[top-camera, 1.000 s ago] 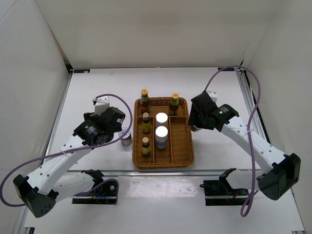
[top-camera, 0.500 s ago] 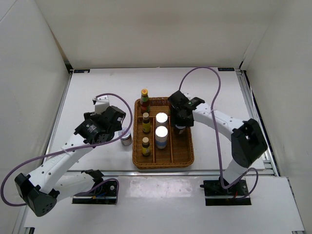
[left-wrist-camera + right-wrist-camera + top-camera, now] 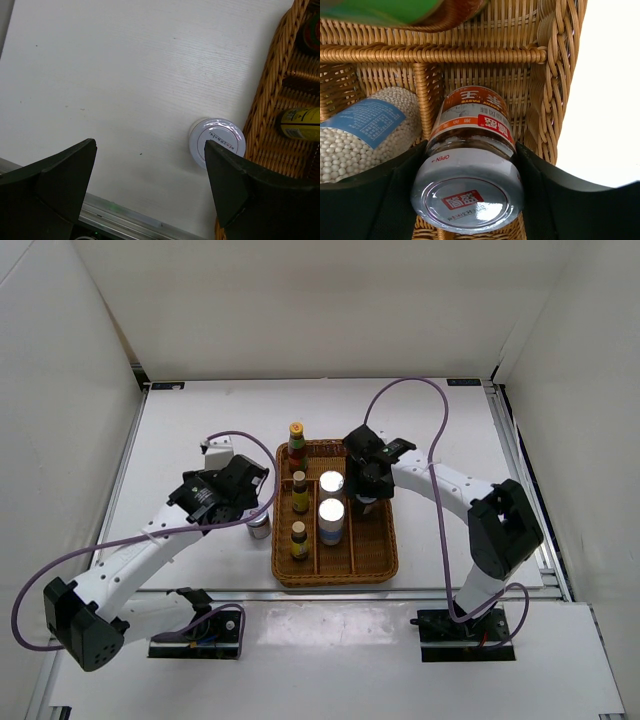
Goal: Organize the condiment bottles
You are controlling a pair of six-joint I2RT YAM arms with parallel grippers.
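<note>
The left gripper (image 3: 150, 160) is hovering over the table (image 3: 200, 430) with its jaws standing wide apart and gripping nothing. In the left wrist view, a loose jar (image 3: 217, 141) with a silver lid is standing upright on the table. It is sitting nearer the right-hand finger (image 3: 250, 195) than the left-hand one, and just beside the outer left wall of the wicker tray (image 3: 335, 580). Contact between jar and tray cannot be confirmed.

Inside the tray, a tall bottle (image 3: 296, 440) with a yellow cap is standing upright in the rear left corner. In front of it, two small brown bottles (image 3: 300, 490) are standing one behind the other in the left column. Two silver-lidded jars (image 3: 331, 512) are standing in line in the middle column. In the right wrist view, one of them is showing white beads and a blue label.

The right gripper (image 3: 367, 492) is reaching down into the right column of the tray. Its jaws are set at a medium width and are clamping a held jar (image 3: 470, 135), one finger on each side. This jar is carrying a silver lid and a red and orange label, and it is sitting between the middle divider and the tray's right wall. Whether its base is resting on the tray floor cannot be determined.
</note>
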